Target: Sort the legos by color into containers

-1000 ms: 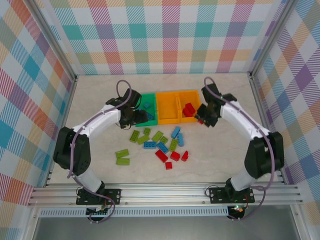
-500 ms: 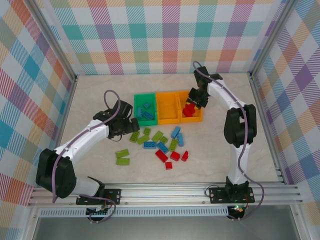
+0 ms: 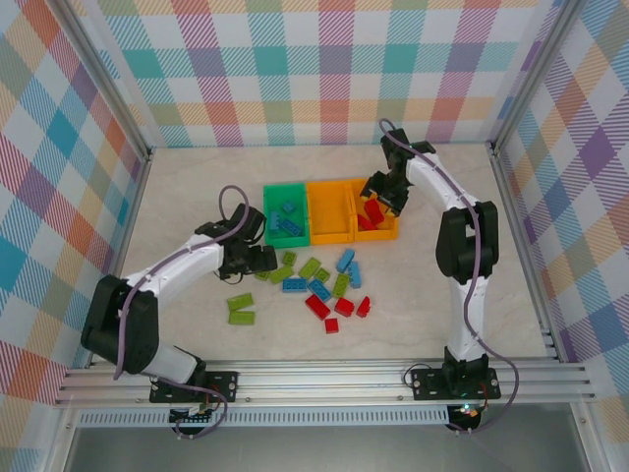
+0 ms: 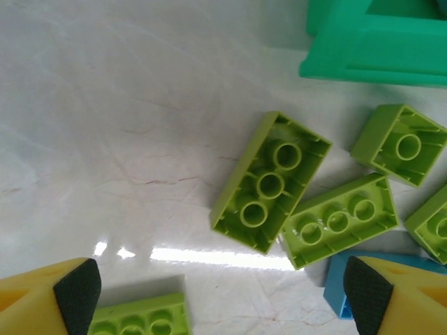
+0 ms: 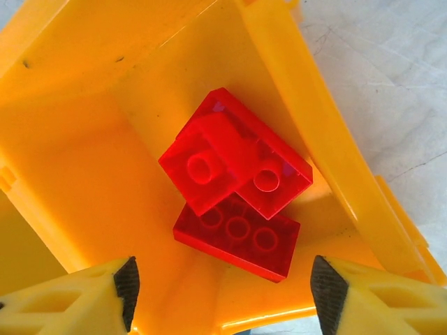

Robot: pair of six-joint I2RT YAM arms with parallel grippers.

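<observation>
**A:** Why does the left end effector (image 4: 222,287) hang so low over the surface (image 4: 105,105)?

**B:** Its fingers are spread wide and empty, with an upturned lime brick (image 4: 271,183) lying ahead between them. It's lined up for a pick, I'd judge (the brick's hollow tubes face up, glossy).

**A:** And the right end effector (image 5: 225,285)?

**B:** Spread too, holding nothing, above the right orange bin (image 5: 84,160). Red bricks (image 5: 234,188) lie piled inside; the upper ones look translucent.

**A:** The rest?

**B:** Blue bricks (image 3: 287,211) sit in the green bin (image 3: 285,187). The middle orange bin (image 3: 329,211) looks bare, probably meant for lime. Mixed loose bricks (image 3: 319,285) are scattered just in front of the bins.
</observation>
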